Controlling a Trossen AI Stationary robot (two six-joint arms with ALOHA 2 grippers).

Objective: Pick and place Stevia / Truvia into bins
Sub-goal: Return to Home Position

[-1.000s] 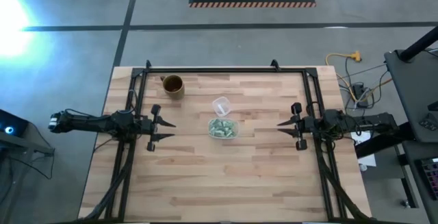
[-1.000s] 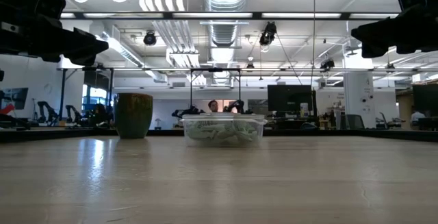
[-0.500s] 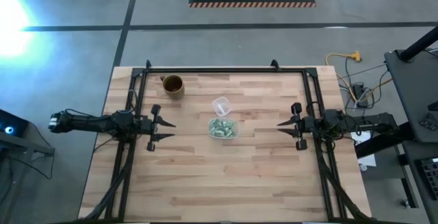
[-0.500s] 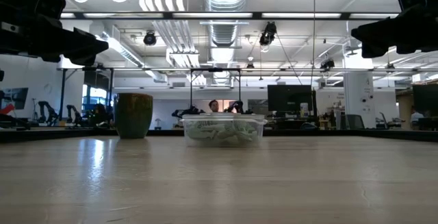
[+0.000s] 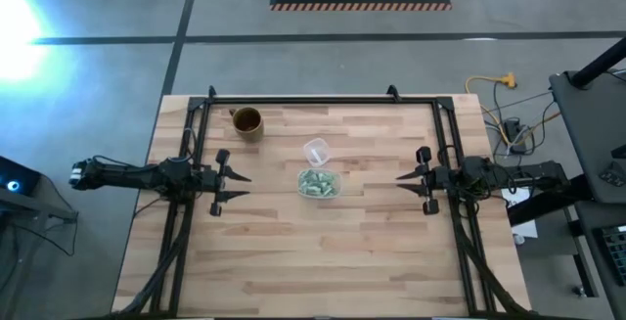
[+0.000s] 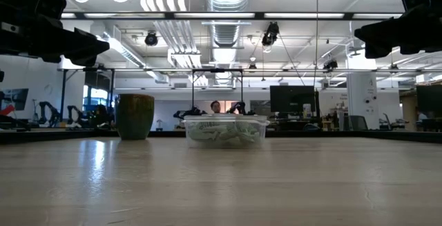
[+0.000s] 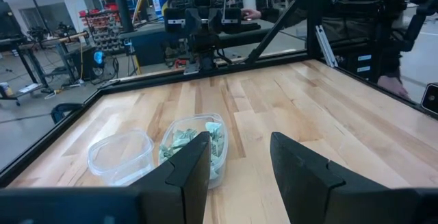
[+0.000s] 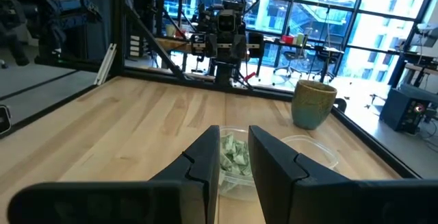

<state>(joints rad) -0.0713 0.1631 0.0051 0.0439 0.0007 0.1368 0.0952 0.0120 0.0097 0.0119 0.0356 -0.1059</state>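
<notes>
Here's the scene: the Stevia packets (image 5: 315, 182) sit heaped inside the clear container (image 5: 336, 191) in the middle of the counter (image 5: 323, 251), and neither claw is close to them. The left claw (image 5: 239, 185) hangs over the counter's left side, fingers spread and released, pointing across at the container but well apart from it. The right claw (image 5: 400, 185) mirrors it on the right side, fingers parted by a narrower gap and gripping nothing. The container lies between the two, roughly level with both. Just beyond it stands a clear squarish tub (image 5: 315, 151), and a brown mug (image 5: 246, 121) sits toward the far left corner. In the low view, both claws hover high above the counter.
</notes>
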